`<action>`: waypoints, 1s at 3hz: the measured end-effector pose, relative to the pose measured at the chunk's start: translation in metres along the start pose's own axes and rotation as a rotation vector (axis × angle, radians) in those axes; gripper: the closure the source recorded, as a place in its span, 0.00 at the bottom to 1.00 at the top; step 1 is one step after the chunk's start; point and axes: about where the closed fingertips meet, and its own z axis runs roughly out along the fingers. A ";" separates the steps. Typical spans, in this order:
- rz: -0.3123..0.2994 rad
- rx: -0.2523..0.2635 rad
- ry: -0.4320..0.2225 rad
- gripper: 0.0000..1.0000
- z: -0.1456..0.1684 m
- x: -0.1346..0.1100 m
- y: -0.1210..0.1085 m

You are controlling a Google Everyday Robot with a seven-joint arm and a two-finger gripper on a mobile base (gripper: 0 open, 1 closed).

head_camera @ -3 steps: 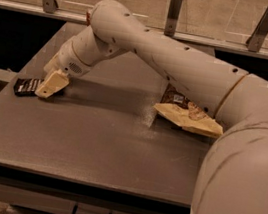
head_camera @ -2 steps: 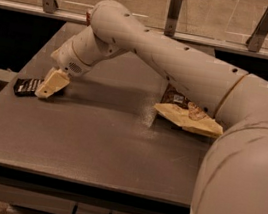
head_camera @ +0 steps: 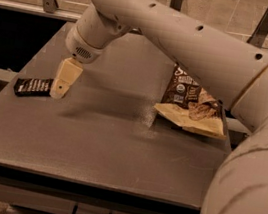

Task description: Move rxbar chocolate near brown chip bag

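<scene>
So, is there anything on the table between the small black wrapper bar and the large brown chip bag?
Nothing visible. The grey tabletop between the flat black wrapper bar and the crinkled brown chip bag is bare. Only the cream gripper stands there, at the bar's end nearest the bag.

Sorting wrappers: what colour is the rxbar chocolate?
The rxbar chocolate is black with white lettering, camera view; gripper at its end.

The pale arm (head_camera: pixel 185 41) stretches from the right side across the worktop (head_camera: pixel 117 147), bends downward at the wrist (head_camera: pixel 91 41), and sets the pincer (head_camera: pixel 60 89) low near the left edge.
</scene>
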 end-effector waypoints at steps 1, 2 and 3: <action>0.013 -0.014 0.012 0.00 -0.005 0.001 0.001; 0.014 -0.051 -0.014 0.00 0.009 -0.002 0.002; 0.011 -0.081 -0.037 0.00 0.025 -0.007 0.003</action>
